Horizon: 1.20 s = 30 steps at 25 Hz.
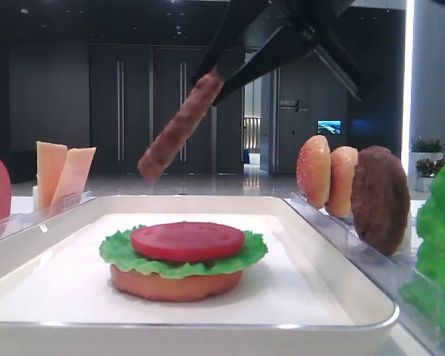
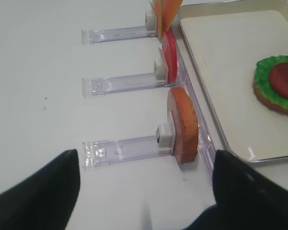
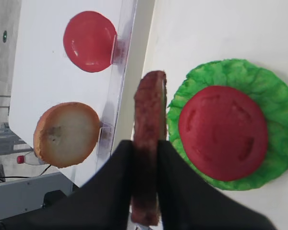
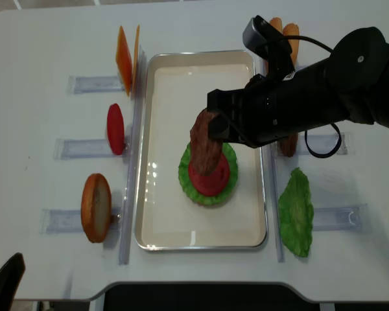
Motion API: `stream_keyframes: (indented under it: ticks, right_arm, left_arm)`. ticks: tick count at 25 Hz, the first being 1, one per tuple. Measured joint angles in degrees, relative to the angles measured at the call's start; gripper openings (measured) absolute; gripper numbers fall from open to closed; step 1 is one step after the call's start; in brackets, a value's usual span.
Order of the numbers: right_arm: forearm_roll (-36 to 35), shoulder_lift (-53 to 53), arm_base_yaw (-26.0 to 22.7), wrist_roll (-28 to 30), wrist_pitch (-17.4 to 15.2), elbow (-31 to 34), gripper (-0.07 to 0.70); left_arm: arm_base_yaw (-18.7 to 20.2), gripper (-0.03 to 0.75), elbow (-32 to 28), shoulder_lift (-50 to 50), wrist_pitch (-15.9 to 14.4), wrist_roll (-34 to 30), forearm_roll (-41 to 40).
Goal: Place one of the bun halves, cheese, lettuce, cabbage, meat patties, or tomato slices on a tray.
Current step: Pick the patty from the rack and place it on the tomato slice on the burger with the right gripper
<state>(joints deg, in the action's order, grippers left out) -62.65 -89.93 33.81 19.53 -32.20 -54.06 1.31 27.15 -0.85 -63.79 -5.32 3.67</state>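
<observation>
My right gripper (image 3: pixel 145 148) is shut on a dark brown meat patty (image 3: pixel 149 124), pinching it edge-on. The patty (image 4: pixel 204 139) hangs tilted in the air above the white tray (image 4: pixel 155 220), over the left part of a stack there. That stack is a bun half (image 1: pixel 174 285) at the bottom, a ruffled green lettuce leaf (image 1: pixel 133 252) on it and a red tomato slice (image 1: pixel 187 241) on top. The patty (image 1: pixel 174 133) touches nothing below. My left gripper (image 2: pixel 146 191) is open and empty over the table, left of the tray (image 2: pixel 216 57).
Clear racks flank the tray. On the left stand cheese slices (image 4: pixel 126 52), a tomato slice (image 4: pixel 115 128) and a bun half (image 4: pixel 96 207). On the right stand bun halves (image 1: pixel 326 174), another meat patty (image 1: pixel 380 199) and a lettuce leaf (image 4: pixel 295 210). The right arm (image 4: pixel 324 91) reaches over the right racks.
</observation>
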Motion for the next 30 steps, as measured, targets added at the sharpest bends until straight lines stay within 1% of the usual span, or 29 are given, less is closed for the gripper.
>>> stream_keyframes:
  ticks: [4,5,13,21,30]
  right_arm:
    - [-2.12,-3.04,0.00,2.40,0.00,0.00,0.109]
    - [-2.85,-3.72,0.00,2.97,0.68,0.00,0.109]
    - [-8.81,-6.37,0.00,8.46,0.08,0.17,0.109]
    - [-10.16,-8.52,0.00,10.06,-0.17,0.17,0.109]
    - [-10.21,-8.59,-0.17,10.30,-0.07,0.17,0.109]
  left_arm:
    - [0.00,0.661,0.00,0.00,0.00,0.00,0.09]
    - [0.00,0.661,0.00,0.00,0.00,0.00,0.07]
    - [0.00,0.661,0.00,0.00,0.00,0.00,0.20]
    - [0.00,0.661,0.00,0.00,0.00,0.00,0.37]
    - [0.00,0.661,0.00,0.00,0.00,0.00,0.37]
